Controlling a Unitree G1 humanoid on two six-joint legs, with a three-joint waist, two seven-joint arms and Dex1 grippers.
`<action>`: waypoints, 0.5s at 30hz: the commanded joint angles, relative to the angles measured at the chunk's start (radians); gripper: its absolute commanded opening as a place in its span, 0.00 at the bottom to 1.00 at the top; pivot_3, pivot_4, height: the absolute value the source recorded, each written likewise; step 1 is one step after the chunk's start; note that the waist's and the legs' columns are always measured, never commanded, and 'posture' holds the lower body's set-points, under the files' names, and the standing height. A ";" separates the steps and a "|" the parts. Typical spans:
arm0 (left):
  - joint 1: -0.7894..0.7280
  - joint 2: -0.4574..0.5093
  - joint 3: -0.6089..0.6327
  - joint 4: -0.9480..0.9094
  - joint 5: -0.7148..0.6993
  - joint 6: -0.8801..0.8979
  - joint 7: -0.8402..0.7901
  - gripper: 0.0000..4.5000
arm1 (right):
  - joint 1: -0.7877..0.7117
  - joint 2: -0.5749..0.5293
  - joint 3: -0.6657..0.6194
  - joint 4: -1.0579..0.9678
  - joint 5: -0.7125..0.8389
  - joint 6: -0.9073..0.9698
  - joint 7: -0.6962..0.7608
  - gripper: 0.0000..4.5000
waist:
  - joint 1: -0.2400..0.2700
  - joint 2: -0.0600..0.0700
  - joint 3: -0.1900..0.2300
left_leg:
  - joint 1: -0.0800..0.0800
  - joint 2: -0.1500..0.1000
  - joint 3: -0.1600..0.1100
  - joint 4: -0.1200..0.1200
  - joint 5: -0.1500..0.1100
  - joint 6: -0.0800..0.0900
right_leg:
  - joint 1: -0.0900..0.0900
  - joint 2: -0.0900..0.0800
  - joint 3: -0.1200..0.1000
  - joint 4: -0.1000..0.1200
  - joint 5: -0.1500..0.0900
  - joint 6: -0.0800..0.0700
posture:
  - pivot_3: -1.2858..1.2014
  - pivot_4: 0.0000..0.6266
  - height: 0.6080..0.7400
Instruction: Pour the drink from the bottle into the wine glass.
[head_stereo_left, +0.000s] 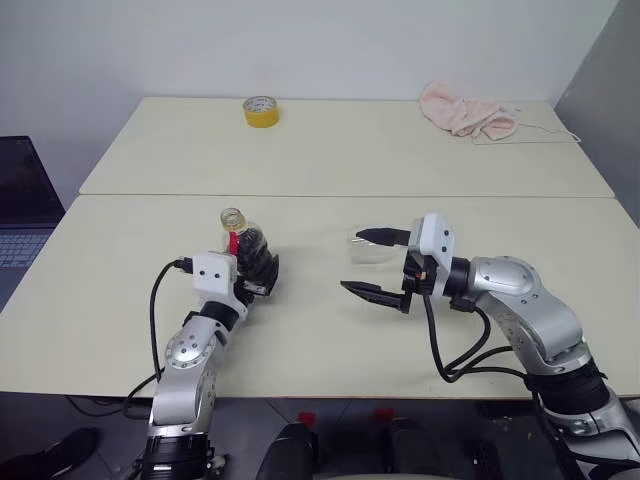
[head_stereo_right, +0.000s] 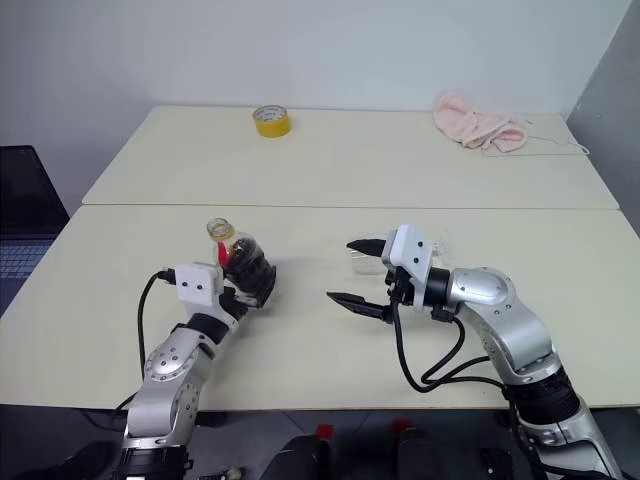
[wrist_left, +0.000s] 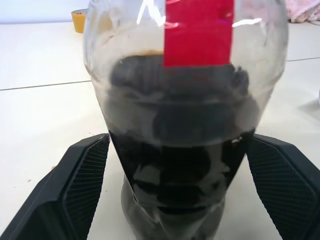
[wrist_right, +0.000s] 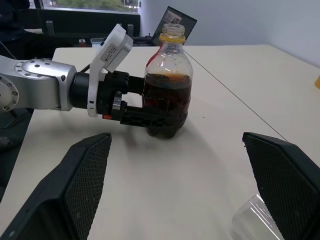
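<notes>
Two pale cream tables stand pushed together, the near table (head_stereo_left: 320, 340) meeting the far table (head_stereo_left: 350, 150) along a straight seam. Behind the far table rises a plain white wall (head_stereo_left: 300, 45). A dark laptop (head_stereo_left: 22, 205) sits just beside the near table's left edge.

Bottle and grippers on the desk
The bottle (head_stereo_right: 240, 258) is standing on the desk's (head_stereo_right: 330, 170) near half, between the left gripper's (head_stereo_right: 258, 283) spread fingers; the right gripper (head_stereo_right: 352, 273) is gaping.
</notes>
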 joint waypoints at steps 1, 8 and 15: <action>0.024 -0.001 0.001 -0.080 0.009 -0.027 0.016 0.99 | -0.007 -0.016 -0.025 -0.052 0.024 0.008 0.015 1.00 | 0.000 0.000 0.000 | 0.000 0.000 0.000 0.000 0.000 0.000 | 0.000 0.000 0.000 0.000 0.000 0.000 | 0.52 0.24 1.00; 0.091 0.006 -0.001 -0.159 0.009 -0.016 0.020 0.99 | 0.009 -0.048 -0.042 -0.056 0.039 0.015 0.029 1.00 | 0.000 0.000 0.000 | 0.000 0.000 0.000 0.000 0.000 0.000 | 0.000 0.000 0.000 0.000 0.000 0.000 | 0.52 0.24 1.00; 0.170 0.037 0.024 -0.227 -0.008 0.005 0.006 0.99 | 0.017 -0.070 -0.063 -0.059 0.052 0.019 0.041 1.00 | 0.000 0.000 0.000 | 0.000 0.000 0.000 -0.001 0.000 0.000 | 0.000 0.000 0.000 0.000 0.000 0.000 | 0.52 0.24 1.00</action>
